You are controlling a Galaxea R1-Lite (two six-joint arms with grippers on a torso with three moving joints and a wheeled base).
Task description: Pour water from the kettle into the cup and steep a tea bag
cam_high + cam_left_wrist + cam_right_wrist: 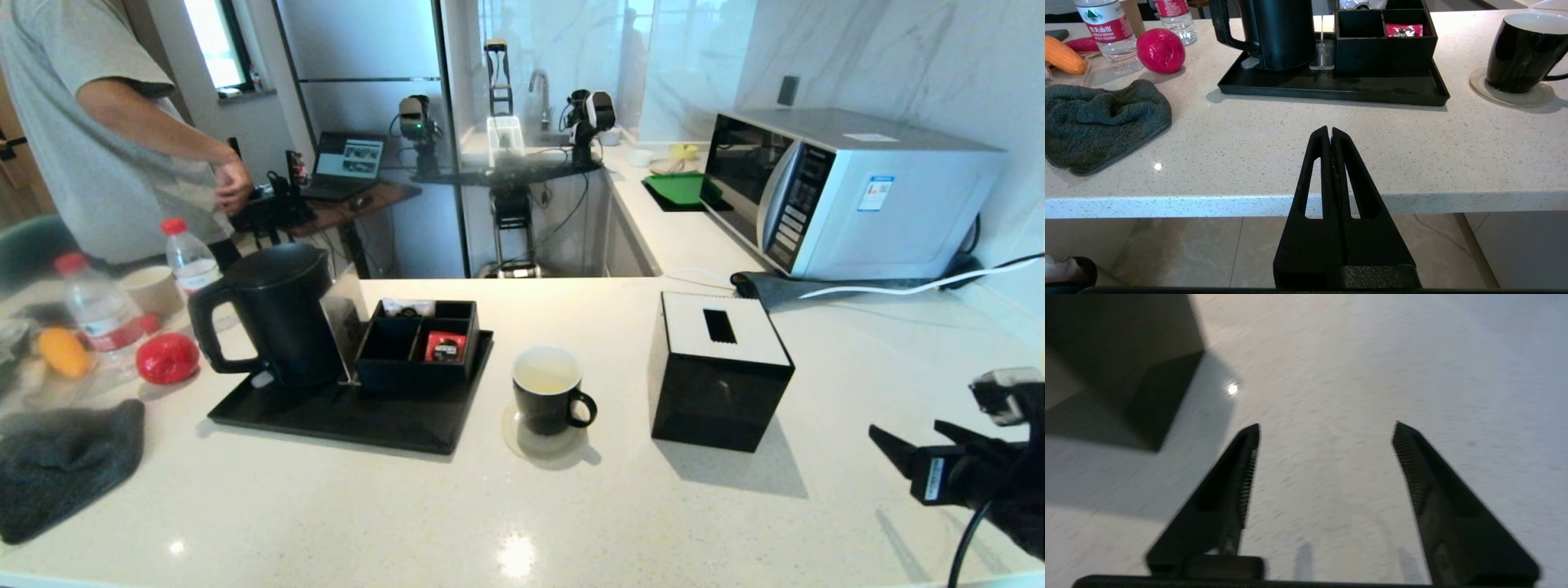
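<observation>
The black kettle (273,314) (1286,32) stands upright, lid on, at the left end of a black tray (326,420). To the tray's right the black cup (549,400) (1519,53) sits on a round coaster, its handle pointing right. Its pale inside does not let me tell whether water is in it. The tea bag is out of view. My right gripper (902,426) (1327,425) hovers open and empty over bare counter at the far right, well clear of the cup. My left gripper (1329,128) is shut and empty, low at the counter's front edge.
A black compartment box (416,343) with a red sachet (446,347) shares the tray. A black tissue box (718,376) stands between the cup and my right gripper. A grey cloth (57,465), bottles (98,310) and red fruit (167,358) lie left, a microwave (849,192) back right.
</observation>
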